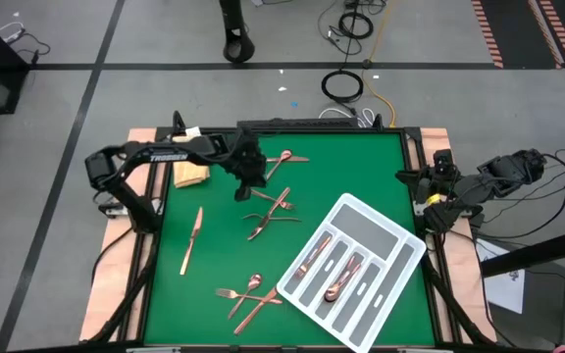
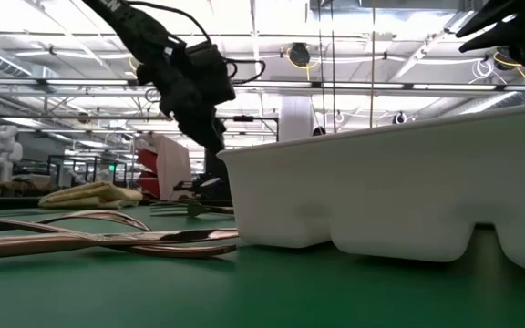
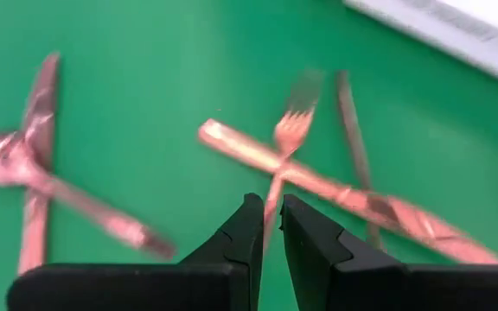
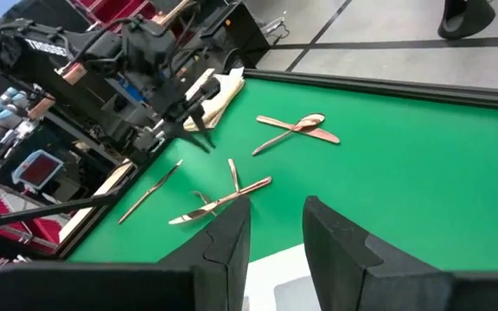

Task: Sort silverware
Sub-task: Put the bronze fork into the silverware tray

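While right gripper (image 1: 430, 196) waits open at table edge, left gripper (image 1: 246, 188) points down, fingers nearly closed, empty, fork (image 3: 285, 155) just beneath.

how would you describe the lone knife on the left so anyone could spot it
Start at the folded yellow cloth at the far left corner of the green table. Come toward the near edge from it to a single copper knife lying lengthwise. Unlike the crossed piles nearby, it touches no other piece.
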You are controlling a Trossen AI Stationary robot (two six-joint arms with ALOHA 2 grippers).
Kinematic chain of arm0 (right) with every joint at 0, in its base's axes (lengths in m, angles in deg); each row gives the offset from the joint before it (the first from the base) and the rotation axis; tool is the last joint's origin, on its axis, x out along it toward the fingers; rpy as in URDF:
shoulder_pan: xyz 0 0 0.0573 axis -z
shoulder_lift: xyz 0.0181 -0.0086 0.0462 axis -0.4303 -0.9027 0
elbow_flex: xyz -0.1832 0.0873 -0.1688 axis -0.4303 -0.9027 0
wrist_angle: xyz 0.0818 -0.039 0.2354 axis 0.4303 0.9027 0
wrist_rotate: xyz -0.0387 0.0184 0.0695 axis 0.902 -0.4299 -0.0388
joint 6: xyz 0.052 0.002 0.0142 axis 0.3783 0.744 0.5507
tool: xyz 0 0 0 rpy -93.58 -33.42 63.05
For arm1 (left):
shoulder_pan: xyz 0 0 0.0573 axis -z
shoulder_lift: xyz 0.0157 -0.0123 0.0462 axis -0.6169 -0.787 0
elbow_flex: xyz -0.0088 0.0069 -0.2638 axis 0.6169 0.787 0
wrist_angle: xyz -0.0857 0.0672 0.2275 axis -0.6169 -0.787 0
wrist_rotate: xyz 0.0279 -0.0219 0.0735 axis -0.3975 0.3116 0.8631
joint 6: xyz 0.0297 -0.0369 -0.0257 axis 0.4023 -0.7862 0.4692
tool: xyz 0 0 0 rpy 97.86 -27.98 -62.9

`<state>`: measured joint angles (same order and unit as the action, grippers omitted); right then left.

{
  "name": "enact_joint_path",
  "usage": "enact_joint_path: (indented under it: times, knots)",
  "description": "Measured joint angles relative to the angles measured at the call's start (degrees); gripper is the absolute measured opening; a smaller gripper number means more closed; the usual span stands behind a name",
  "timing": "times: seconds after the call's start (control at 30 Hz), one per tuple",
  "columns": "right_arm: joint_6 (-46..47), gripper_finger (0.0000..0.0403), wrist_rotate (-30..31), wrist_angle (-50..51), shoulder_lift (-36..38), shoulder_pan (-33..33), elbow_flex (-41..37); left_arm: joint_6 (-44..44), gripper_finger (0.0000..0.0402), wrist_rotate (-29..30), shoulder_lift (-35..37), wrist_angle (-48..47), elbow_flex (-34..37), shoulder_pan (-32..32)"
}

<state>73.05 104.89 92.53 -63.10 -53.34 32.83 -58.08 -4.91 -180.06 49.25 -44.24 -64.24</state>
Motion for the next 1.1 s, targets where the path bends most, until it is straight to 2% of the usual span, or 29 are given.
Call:
enact_joint_path:
  times: [0.27,0.47,0.6,0.67,0.77,0.93,1.1]
  knots:
    - [0.0,0.0098,-0.1,0.0,0.0,0.0,0.0,3.1,0.0055,-3.2,-0.1,-0.7,0.0,1.6]
    - [0.0,0.0098,-0.1,-0.1,0.0,0.0,0.0,-0.2,0.0100,-4.8,-0.1,-1.4,0.0,1.4]
    - [0.0,0.0098,-0.2,-0.1,0.0,0.0,0.0,-1.1,0.0139,-2.7,-0.1,-1.2,0.0,1.7]
    - [0.0,0.0098,-0.2,-0.1,0.0,0.0,0.0,-2.1,0.0151,0.8,-0.9,-0.6,-0.1,2.4]
    - [0.0,0.0098,-0.2,-0.1,0.0,0.0,0.0,-0.8,0.0157,6.8,-2.3,-1.4,0.0,4.2]
    - [0.2,0.0098,-0.2,-0.1,0.0,0.0,0.0,-0.2,0.0157,7.5,-5.7,0.8,-0.1,7.5]
    - [0.2,0.0098,-0.2,-0.1,0.0,0.0,0.0,-0.1,0.0157,12.7,-7.9,1.1,-0.1,9.5]
